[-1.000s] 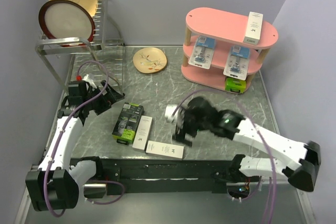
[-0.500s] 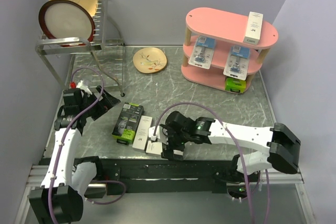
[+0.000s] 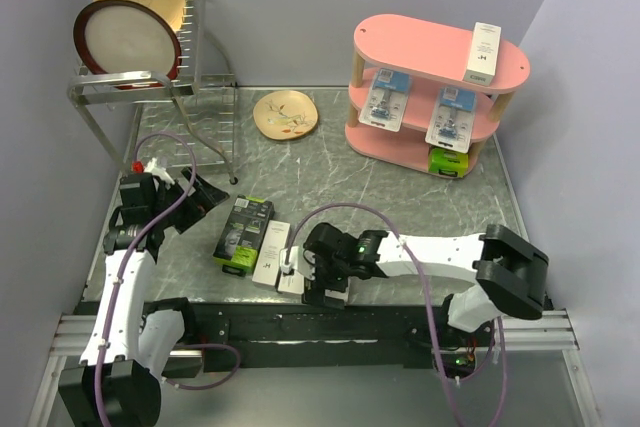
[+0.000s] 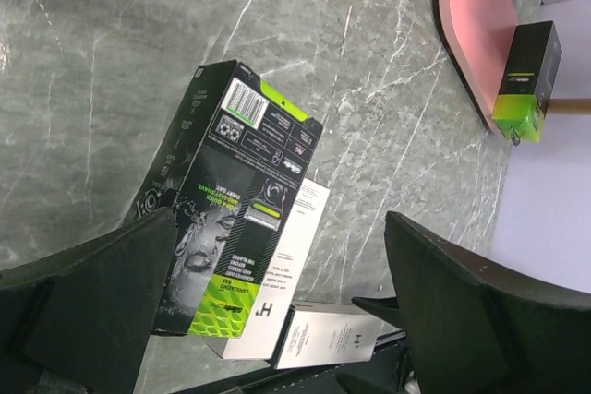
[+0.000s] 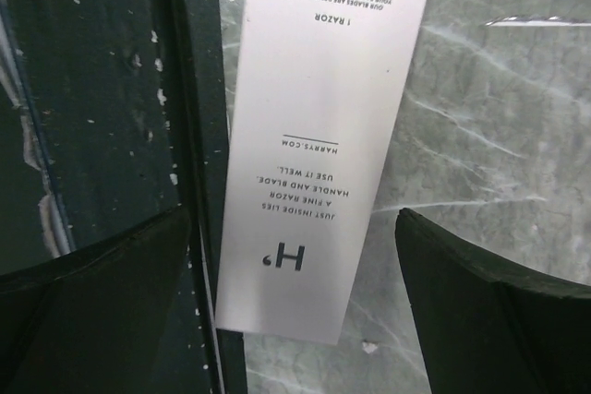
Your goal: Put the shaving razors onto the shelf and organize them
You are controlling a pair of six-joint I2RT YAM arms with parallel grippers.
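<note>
Right fingers: spread wide, one dark pad [image 5: 92, 311] over the black rail at the table's near edge, the other over the marble; nothing clamped.
Right reach: right gripper [image 5: 295, 274] low over a slim white box [image 5: 323, 136], straddling its width; contact with the box not discernible.
Box under it: flat on the table [image 3: 330, 167], one long side along the near rail.
Print on it: "H'" mark, "JUST INSIDE LIES A FINE RAZOR HANDLE AND BLADE. USE IT WELL.", "HARRYS.COM", "1 RAZOR"; upside down in the wrist view.
Left fingers: wide apart, holding nothing.
Left reach: left gripper [image 4: 277, 292] raised over the table's left part, looking down on a black-and-lime box [image 4: 240, 228].
That pack: lying flat, barcode panel at the far end, a face and a razor printed on top; small print unreadable.
Neighbour: second white box [image 4: 286, 274] touching its long side, "H'" at the near end.
Storage: pink shelf [image 3: 420, 47], three oval boards on light wooden posts, far right, well apart from both grippers.
Top board: third white box [image 3: 484, 52] lying flat at the right end.
Middle board: two blue-white blister cards [image 3: 385, 102], lying side by side, each showing a razor.
Bottom board: second black-and-lime box [image 3: 448, 161] at the front right.
</note>
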